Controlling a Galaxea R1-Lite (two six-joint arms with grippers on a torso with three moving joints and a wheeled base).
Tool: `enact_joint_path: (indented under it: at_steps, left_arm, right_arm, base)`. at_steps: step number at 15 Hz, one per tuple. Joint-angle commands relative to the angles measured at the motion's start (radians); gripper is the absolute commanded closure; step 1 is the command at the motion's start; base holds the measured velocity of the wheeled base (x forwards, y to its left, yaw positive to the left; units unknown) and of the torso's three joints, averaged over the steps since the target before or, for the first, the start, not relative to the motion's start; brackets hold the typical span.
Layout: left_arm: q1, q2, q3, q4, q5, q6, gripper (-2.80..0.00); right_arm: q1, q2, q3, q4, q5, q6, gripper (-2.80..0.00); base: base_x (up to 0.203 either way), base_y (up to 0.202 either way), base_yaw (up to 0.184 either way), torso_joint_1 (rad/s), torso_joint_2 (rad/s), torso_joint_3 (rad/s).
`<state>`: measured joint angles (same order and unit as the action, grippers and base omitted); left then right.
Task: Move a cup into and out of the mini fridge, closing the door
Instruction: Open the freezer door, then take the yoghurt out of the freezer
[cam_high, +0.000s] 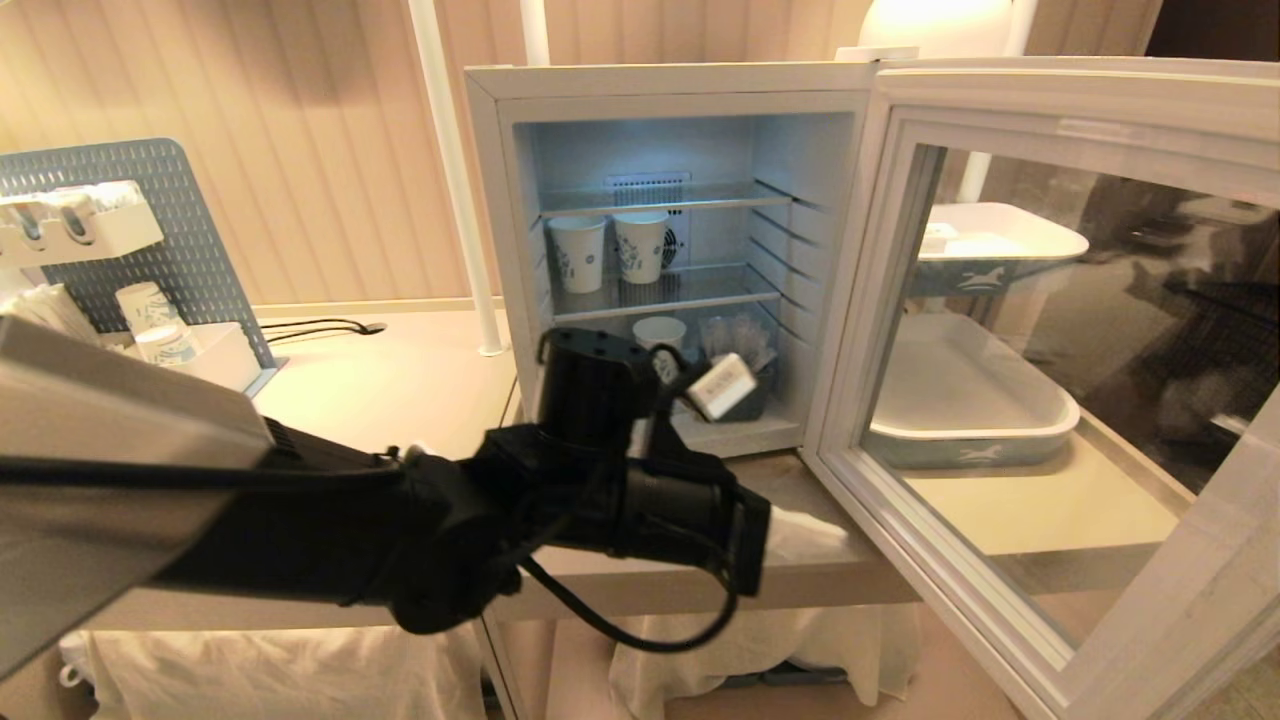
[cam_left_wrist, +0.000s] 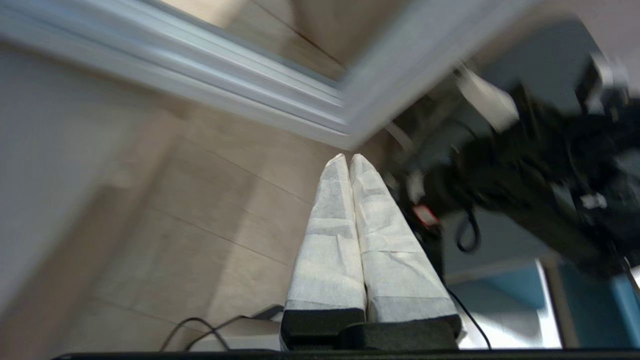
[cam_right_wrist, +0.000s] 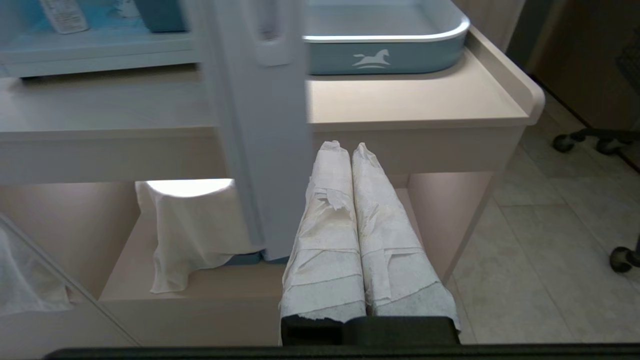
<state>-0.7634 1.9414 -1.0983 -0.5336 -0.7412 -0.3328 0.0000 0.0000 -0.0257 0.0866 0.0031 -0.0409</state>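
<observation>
On the pale counter (cam_high: 400, 390) before you, the white boxy mini fridge (cam_high: 680, 85) stands with its white-framed glass door (cam_high: 1000, 130) swung wide to your right. Your left gripper (cam_high: 805, 535), its fingers wrapped in white tape, is clenched on nothing and sits low at the counter's front edge, close to the door's lower hinge-side corner. Your right gripper (cam_right_wrist: 345, 147) hangs parked below the counter, likewise pressed shut and empty. A small white cup (cam_high: 660, 335) on the fridge floor looks like the task's cup, though your arm partly hides it; two taller patterned paper cups (cam_high: 610, 250) stand on the wire shelf above. Judging by this, the cup is inside and the door has just been pushed open; later you would need to get behind the door and push it closed.
</observation>
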Motion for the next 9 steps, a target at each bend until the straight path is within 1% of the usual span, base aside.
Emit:
enact_joint_path:
  at_steps: [1,3,5,7,9]
  left_arm:
    - [0.116,-0.154,0.015,0.053,0.013,-0.007,0.00]
    - [0.215,-0.367,0.012,0.186,0.070,-0.010,0.00]
    - [0.284,-0.610,-0.012,0.366,0.154,-0.010,0.00]
    - [0.327,-0.865,-0.056,0.601,0.264,-0.008,0.00]
    - [0.355,-1.119,-0.108,0.865,0.388,-0.008,0.00]
  right_arm:
    - [0.000,0.002,0.000,0.001,0.000,-0.002,0.00]
    - [0.000,0.002,0.000,0.001,0.000,-0.001,0.00]
    - [0.000,0.002,0.000,0.002,0.000,-0.003,0.00]
    - [0.000,0.002,0.000,0.004,0.000,-0.004,0.00]
    - [0.000,0.002,0.000,0.004,0.000,-0.004,0.00]
  base:
    - [0.000,0.000,0.000,0.000,0.00,0.000]
    - [0.000,0.000,0.000,0.000,0.00,0.000]
    - [0.000,0.000,0.000,0.000,0.00,0.000]
    - [0.000,0.000,0.000,0.000,0.00,0.000]
    - [0.000,0.000,0.000,0.000,0.00,0.000]
